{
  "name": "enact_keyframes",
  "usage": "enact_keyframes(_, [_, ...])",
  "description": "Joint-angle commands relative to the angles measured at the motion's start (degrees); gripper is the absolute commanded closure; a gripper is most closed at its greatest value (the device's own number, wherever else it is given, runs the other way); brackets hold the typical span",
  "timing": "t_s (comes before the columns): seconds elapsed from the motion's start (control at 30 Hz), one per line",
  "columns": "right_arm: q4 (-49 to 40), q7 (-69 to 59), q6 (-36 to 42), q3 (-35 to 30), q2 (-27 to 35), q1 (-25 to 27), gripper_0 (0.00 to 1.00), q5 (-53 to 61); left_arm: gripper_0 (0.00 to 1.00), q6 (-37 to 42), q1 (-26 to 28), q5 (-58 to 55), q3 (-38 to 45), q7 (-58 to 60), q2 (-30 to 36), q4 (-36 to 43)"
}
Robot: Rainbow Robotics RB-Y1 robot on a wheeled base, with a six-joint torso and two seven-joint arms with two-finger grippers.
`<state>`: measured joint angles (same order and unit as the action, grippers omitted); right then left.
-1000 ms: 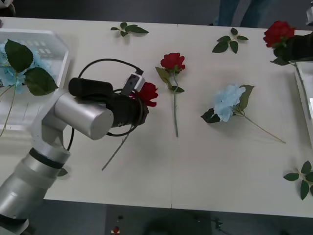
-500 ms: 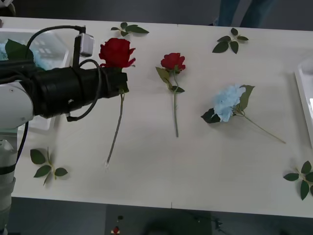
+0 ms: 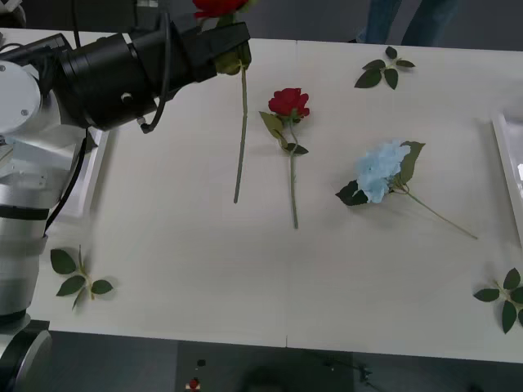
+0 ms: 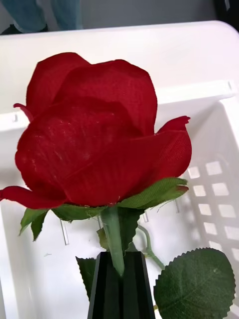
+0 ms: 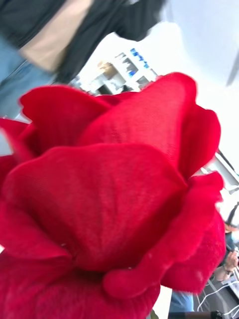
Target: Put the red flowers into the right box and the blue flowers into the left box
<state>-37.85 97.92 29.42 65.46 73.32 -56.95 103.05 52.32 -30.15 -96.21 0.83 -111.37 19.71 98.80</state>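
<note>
The left gripper [image 3: 233,49] is lifted high over the far left part of the table [image 3: 245,269], its fingers clamped on the stem of a red rose [image 3: 219,6] just under the bloom, which fills the left wrist view [image 5: 109,199]. The stem [image 3: 240,135] hangs nearly straight down from the grip, its tip free above the tabletop. The left box [image 3: 91,159] sits just beside and partly under that arm, but a red flower belongs in the right box [image 3: 507,163], whose pale rim shows at the opposite edge of the table, well apart from the held rose. So the relation that matters is sideways: the goal lies far across toward the robot's right, with about half the width of the table between. In the right wrist view, the right gripper [image 4: 122,284] has its dark fingers closed together on the stem of another rose [image 4: 99,134], held upright just over the white, slotted inside of the right box [image 4: 214,189]. That arm is much the nearer one to the red flowers' box. A third rose [image 3: 288,103] and a blue flower [image 3: 380,171] lie flat on the table between the two boxes, the rose's stem pointing toward the robot.
</note>
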Motion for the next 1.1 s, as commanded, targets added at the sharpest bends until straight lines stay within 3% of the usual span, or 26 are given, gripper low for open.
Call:
enact_keyframes(0.03, [0.7,3.3,-0.6,-0.3,0.4,-0.8,1.0,-0.2,1.0,-0.3,-4.3,-4.1,1.2,-8.2,0.5,-2.5])
enact_keyframes(0.1, [0.8,3.3,-0.7,-0.3,0.4,-0.8,0.69,-0.2,1.0,-0.3,-5.1,-4.9,1.2,-11.3,0.5,-3.1])
enact_keyframes(0.13, [0.7,3.4,-0.7,-0.3,0.3,-0.8,0.28,-0.2,1.0,-0.3,-5.5,-4.8,1.0,-13.9,0.4,-3.4])
enact_keyframes(0.2, [0.7,3.6,-0.9,-0.3,0.3,-0.8,0.0,-0.2,1.0,-0.3,-6.2,-5.6,0.1,-16.8,0.2,-3.7])
enact_keyframes(0.43, [0.2,3.7,-1.5,-0.3,0.0,-0.8,0.0,0.5,1.0,-0.3,-7.8,-8.5,-2.6,-27.7,-2.4,-4.8])
enact_keyframes(0.57, [-4.8,3.9,-0.3,-1.6,1.7,-0.6,0.0,2.9,1.0,-0.2,-7.0,-9.3,-4.3,-31.9,-5.4,-5.0])
enact_keyframes(0.77, [-13.3,5.4,9.9,-10.6,5.3,1.8,0.0,18.1,1.0,0.1,-6.4,-9.7,-5.8,-38.7,-11.1,-9.2])
enact_keyframes(0.93, [-14.3,17.5,21.2,-18.0,5.3,4.0,0.0,28.0,1.0,0.2,-6.4,-12.2,-6.1,-43.2,-15.4,-14.5])
enact_keyframes(1.1, [-14.7,33.7,30.2,-18.6,4.1,4.0,0.0,36.4,1.0,-0.3,-6.4,-14.1,-6.2,-43.6,-16.7,-16.4])
